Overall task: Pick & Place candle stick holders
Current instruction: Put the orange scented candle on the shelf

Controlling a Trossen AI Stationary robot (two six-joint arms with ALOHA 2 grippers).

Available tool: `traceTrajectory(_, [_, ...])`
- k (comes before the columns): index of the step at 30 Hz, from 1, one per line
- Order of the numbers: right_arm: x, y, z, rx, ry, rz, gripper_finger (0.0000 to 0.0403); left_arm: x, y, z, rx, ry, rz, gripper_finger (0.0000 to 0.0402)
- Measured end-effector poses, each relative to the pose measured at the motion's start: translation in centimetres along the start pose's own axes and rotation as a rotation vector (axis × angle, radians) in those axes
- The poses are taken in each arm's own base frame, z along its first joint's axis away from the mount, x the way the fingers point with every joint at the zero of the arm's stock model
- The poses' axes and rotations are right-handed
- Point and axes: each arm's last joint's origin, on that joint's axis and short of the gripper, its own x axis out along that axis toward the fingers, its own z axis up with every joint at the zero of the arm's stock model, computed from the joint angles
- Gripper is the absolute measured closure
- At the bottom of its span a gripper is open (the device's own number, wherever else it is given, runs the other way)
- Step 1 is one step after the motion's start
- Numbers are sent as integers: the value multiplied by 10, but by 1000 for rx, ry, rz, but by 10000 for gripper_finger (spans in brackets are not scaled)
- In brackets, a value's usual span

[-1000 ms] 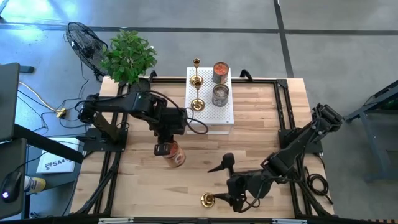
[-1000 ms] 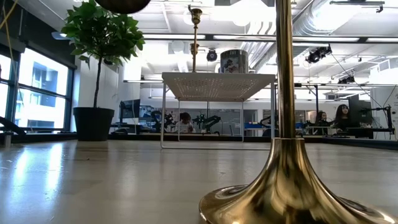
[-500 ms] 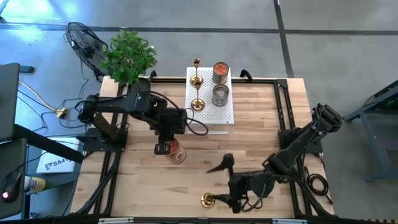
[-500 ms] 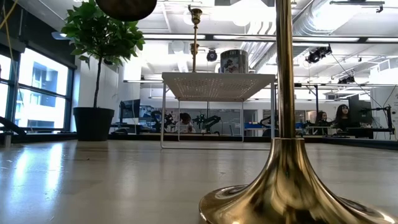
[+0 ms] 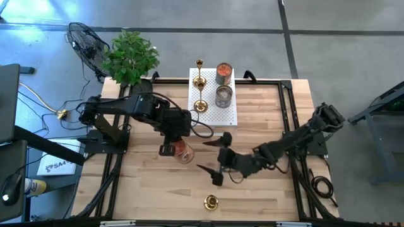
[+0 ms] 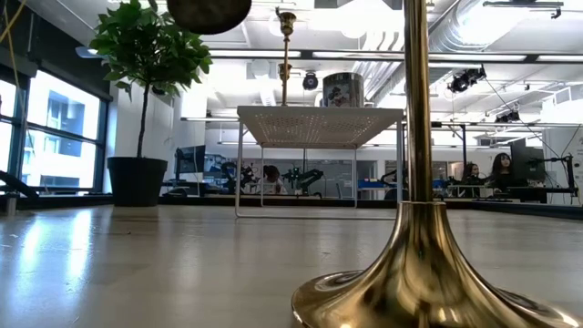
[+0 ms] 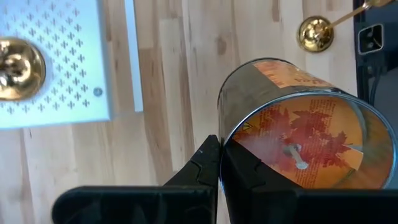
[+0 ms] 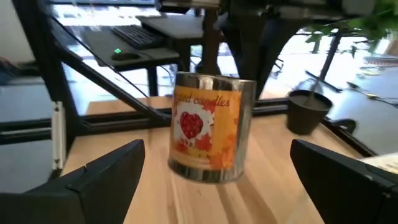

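Three candle stick holders you can count: two (image 5: 199, 85) on the white perforated block (image 5: 213, 120), one (image 5: 210, 202) on the table's near edge. Your right gripper (image 5: 213, 159) gapes wide; your left gripper (image 5: 169, 149) clamps a candle jar (image 5: 182, 151).

The left gripper (image 5: 172, 146) held an orange candle tin (image 5: 182, 151) over the wooden table (image 5: 139, 183). The right gripper (image 5: 214, 159) hung wide open. One gold candlestick holder (image 5: 210, 202) stood near the table's front edge.
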Motion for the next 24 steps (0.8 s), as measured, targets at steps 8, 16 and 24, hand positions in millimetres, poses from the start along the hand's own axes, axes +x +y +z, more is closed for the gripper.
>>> traceTrajectory(8, [19,-24,-26,57,-54,127,6,0,0,3,24,-26,14,401])
traceTrajectory(16, [20,-26,-24,30,-77,158,6,0,0,10,60,-100,12,401])
traceTrajectory(24, [24,-31,-25,30,-62,142,6,13,-1,20,99,-120,11,401])
